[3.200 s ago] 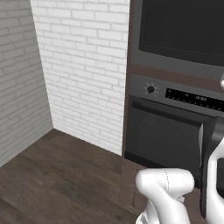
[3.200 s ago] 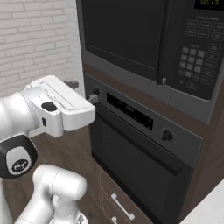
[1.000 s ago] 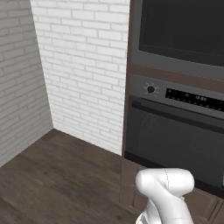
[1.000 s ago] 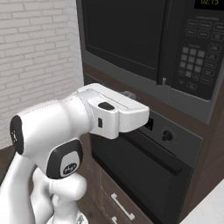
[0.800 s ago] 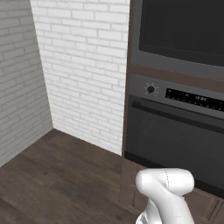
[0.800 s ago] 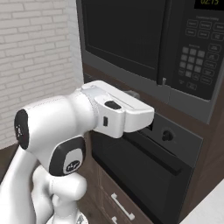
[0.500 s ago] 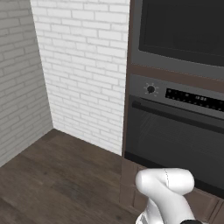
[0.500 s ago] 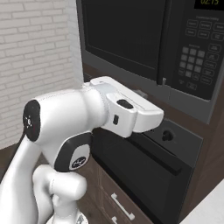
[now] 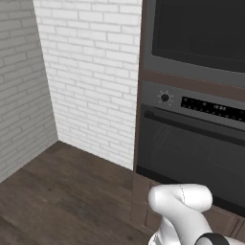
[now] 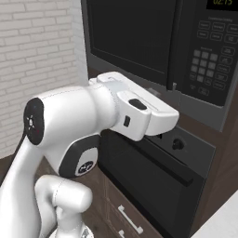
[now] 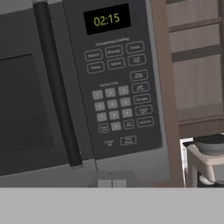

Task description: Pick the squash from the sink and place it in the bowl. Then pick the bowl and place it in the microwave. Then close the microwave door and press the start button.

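We faced the built-in microwave [image 10: 153, 42] with its door [image 10: 128, 37] shut flat against the cabinet front, the dark glass window giving nothing of the inside away. The white arm [image 10: 69, 125] reached up across the right base view, its hand section lying level just under the microwave's lower edge and in front of the black oven [image 10: 148, 172], beside the oven's round knob [image 10: 177, 144]. We could not see the fingertips there; they sat behind the hand's white housing, and by every sign we had the claw was pressed together with nothing in it.

From the hand's own camera we looked close at the control panel [image 11: 116, 83]: a lit clock [image 11: 106, 19] at the top, rows of grey buttons below it, and the door's vertical black handle bar [image 11: 57, 83] just left of the panel. A wooden cabinet side [image 11: 168, 87] ran down the panel's right edge, and beyond it stood a pale countertop appliance with a dark bowl-shaped top [image 11: 209, 153] (we could not tell what it was).

In the left base view, the white brick wall [image 9: 91, 72] met a dark wood floor [image 9: 67, 191] left of the oven column. The squash, the bowl and the sink could not be placed from where we stood.
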### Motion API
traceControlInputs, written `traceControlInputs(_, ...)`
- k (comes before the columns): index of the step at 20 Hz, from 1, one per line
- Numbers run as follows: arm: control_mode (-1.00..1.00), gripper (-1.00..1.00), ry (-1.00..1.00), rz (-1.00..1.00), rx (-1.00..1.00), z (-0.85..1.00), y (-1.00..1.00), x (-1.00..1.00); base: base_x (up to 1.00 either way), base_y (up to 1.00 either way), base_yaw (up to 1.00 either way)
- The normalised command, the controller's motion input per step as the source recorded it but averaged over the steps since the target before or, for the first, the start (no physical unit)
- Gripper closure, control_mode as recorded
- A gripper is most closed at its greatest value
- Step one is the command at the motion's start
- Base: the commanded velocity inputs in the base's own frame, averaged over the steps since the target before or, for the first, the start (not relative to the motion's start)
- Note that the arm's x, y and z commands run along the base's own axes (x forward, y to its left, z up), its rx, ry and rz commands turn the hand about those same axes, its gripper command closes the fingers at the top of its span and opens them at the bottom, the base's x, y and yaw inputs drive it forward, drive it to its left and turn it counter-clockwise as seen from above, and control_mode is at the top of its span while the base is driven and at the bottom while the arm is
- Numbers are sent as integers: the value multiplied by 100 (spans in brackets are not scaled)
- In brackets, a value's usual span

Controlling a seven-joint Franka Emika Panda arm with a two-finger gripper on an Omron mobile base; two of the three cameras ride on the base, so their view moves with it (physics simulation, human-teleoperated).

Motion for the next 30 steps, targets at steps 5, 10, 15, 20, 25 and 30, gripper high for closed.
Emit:
traceControlInputs(5, -100, 100, -7, 0, 0, 1, -10, 7, 0, 0, 0)
traceControlInputs(10, -100, 100, -1, 0, 0, 0, -16, 24, 0, 0, 0)
traceControlInputs(15, -100, 100, 0, 0, 0, 0, -18, 28, 0, 0, 0)
traceControlInputs(20, -100, 100, 0, 0, 0, 0, -38, 17, 0, 0, 0)
traceControlInputs(25, -100, 100, 0, 0, 0, 0, -36, 17, 0, 0, 0)
traceControlInputs(30, -100, 100, 0, 0, 0, -1, -17, 11, 0, 0, 0)
